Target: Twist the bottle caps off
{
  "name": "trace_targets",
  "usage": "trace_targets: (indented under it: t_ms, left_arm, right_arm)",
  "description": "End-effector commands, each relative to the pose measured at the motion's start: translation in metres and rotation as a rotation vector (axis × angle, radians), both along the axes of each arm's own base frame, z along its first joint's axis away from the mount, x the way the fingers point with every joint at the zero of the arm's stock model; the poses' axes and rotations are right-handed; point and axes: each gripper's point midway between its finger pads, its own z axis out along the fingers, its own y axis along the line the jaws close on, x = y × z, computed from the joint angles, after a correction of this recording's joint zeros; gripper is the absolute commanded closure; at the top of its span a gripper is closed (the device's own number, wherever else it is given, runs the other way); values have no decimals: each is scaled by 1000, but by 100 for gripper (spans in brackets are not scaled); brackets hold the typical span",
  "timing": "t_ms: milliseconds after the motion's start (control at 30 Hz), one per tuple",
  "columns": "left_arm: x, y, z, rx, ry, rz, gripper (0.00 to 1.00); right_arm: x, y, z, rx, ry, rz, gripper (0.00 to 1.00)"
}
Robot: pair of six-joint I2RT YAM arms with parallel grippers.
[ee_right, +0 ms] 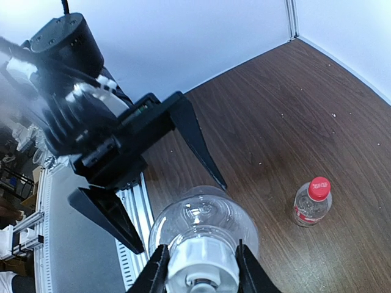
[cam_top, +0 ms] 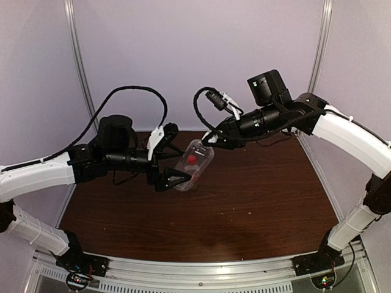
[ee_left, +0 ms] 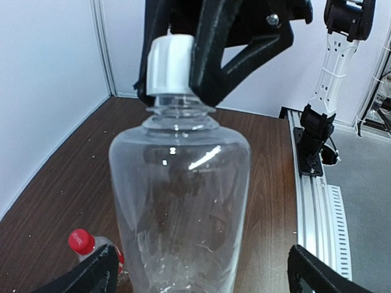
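Note:
The taller clear bottle (cam_top: 197, 166) hangs tilted above the table, held only by its white cap (ee_right: 200, 266). My right gripper (ee_right: 200, 271) is shut on that cap, one finger pressed to each side. My left gripper (ee_left: 201, 274) stands open around the bottle's lower body (ee_left: 180, 201). Its fingertips (ee_left: 91, 274) are well apart from the bottle's walls. The shorter bottle (ee_right: 311, 206), with a red label band and a red cap (ee_right: 319, 188), stands upright on the table (ee_right: 293, 110) beyond the held one. From above, that red cap (cam_top: 191, 160) shows through the clear plastic.
White walls close the dark wooden table (cam_top: 263, 195) at the back and sides. An aluminium rail (ee_left: 317, 201) runs along the near edge, where the arm bases are bolted. Small crumbs dot the wood.

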Motion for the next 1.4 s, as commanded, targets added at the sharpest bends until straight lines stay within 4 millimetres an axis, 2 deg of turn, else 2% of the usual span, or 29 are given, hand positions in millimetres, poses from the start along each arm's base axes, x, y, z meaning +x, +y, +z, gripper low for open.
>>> trace_targets:
  t_ms: [0,200,600,833,900,1000,1033,1067,1133,1267,1367]
  left_arm:
    - [15,-16,17,-31,-98,26,2]
    - [22,-26,15,-38,-102,38,8]
    - [32,-33,15,-30,-107,59,23]
    - [33,-32,20,-57,-111,66,41]
    - [33,-31,24,-80,-106,75,46]
    - [34,-29,29,-124,-80,102,53]
    - [35,-29,29,-132,-70,113,54]
    - [37,-27,29,-137,-63,129,55]
    - [42,-25,28,-144,-46,168,57]
    - [48,-20,25,-185,-4,229,57]
    - [50,-21,23,-214,28,246,57]
  right_arm:
    - [-1,4,32,107,18,30,100]
    - [2,-3,38,147,61,40,100]
    - [7,-2,33,164,100,57,100]
    - [9,-3,29,157,109,56,99]
    - [12,-4,28,154,108,44,89]
    - [17,-6,29,166,98,12,53]
    - [19,-6,32,178,92,0,32]
    - [21,-6,35,192,86,-11,21]
    - [25,-7,44,227,68,-45,13]
    - [35,-12,64,334,32,-128,6]
    - [43,-15,71,406,23,-189,4]
